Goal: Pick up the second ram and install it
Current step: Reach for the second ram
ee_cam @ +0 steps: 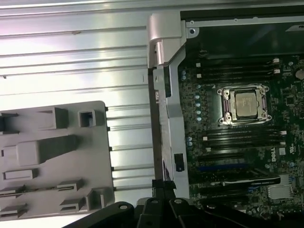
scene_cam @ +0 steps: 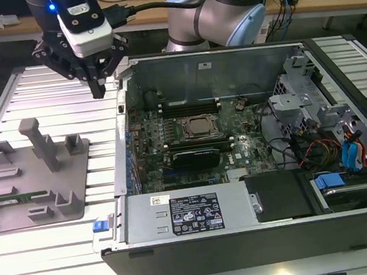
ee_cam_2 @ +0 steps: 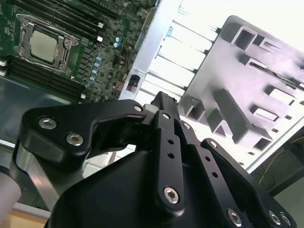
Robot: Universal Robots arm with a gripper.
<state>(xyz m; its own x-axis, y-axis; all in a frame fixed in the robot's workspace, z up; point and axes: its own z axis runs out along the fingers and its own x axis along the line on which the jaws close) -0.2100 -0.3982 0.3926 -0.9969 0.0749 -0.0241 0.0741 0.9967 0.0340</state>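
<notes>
The second ram [scene_cam: 19, 197] is a thin green stick lying in a slot of the grey moulded tray [scene_cam: 19, 212], on the exterior view's left. My gripper [scene_cam: 98, 89] hangs above the slatted table between the tray and the open computer case [scene_cam: 260, 231], its fingers pointing down, shut and holding nothing. In the second wrist view the black fingers [ee_cam_2: 164, 114] meet at their tips over the gap between tray and case. The motherboard's black memory slots [scene_cam: 187, 108] run beside the processor socket [scene_cam: 200, 127], and in the first wrist view the slots [ee_cam: 237, 137] lie next to the socket [ee_cam: 245, 103].
The case's metal side wall [scene_cam: 126, 117] stands close to the gripper on the exterior view's right. The tray has upright posts [scene_cam: 41, 144]. Drive cage, cables and blue clips [scene_cam: 347, 152] crowd the case's far end. A power supply [scene_cam: 189, 213] sits along the near side.
</notes>
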